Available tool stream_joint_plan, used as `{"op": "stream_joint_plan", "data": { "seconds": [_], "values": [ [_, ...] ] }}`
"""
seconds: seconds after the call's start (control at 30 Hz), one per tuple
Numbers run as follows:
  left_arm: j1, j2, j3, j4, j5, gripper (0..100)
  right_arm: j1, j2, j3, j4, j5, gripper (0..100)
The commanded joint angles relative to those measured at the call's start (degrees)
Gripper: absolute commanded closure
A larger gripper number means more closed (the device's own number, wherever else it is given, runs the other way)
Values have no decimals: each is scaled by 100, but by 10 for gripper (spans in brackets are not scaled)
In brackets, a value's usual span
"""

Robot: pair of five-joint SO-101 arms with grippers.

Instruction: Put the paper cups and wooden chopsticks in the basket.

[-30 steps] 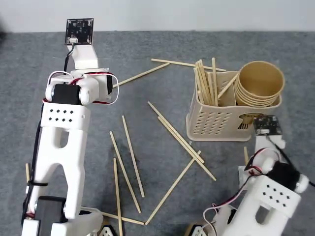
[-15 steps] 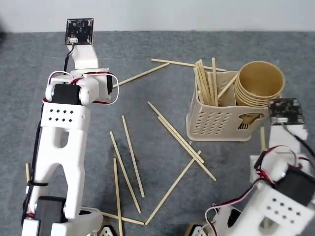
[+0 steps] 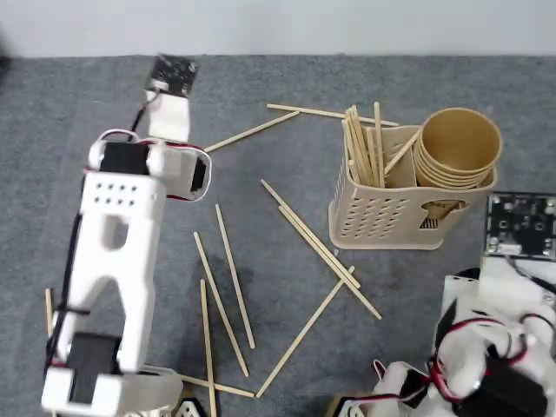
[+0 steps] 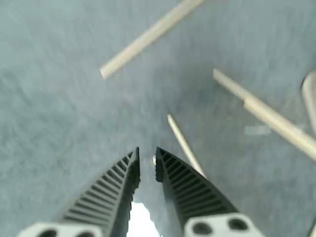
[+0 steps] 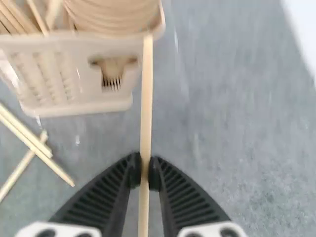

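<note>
Chopsticks (image 3: 233, 276), about ten, lie loose on your counter (image 3: 261, 78). Your left gripper (image 4: 147, 154) hovers over them, jaws narrowly apart and empty. One basket (image 3: 382, 221) holds one cup stack (image 3: 459, 143) and several upright chopsticks (image 3: 360, 148). Your right gripper (image 5: 142, 170) pinches one chopstick (image 5: 146, 89), which points at the basket.

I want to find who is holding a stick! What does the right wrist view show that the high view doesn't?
The right wrist view gives the right gripper, shut on a wooden chopstick that points toward the basket. The high view gives the left arm and many loose chopsticks lying on the grey table. Both share the basket, the paper cups stacked in it and the upright chopsticks in it beside them.
</note>
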Motion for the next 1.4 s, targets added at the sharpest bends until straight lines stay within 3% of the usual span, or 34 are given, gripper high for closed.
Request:
{"op": "stream_joint_plan", "data": {
  "seconds": [0.0, 0.23, 0.37, 0.77, 0.87, 1.13, 1.37],
  "values": [
    [0, 519, -637, 756, -229, 930, -180, -127, 35, 198, -70, 991],
    [0, 1284, -796, 1222, -185, 791, -198, -127, 545, -48, -70, 991],
    [53, 1582, -760, 1178, -158, 786, -198, -127, 589, -57, -70, 991],
    [484, 3429, -787, -554, 325, 786, -198, -127, 589, -31, -70, 991],
    [545, 3587, -822, -642, 492, 788, -198, -127, 589, -31, -62, 991],
    [712, 4211, -1490, -105, 484, 977, -198, -127, 589, -40, -53, 991],
    [730, 4870, -2527, 571, 484, 987, -180, -127, 589, -31, -44, 991]
  ]
}}
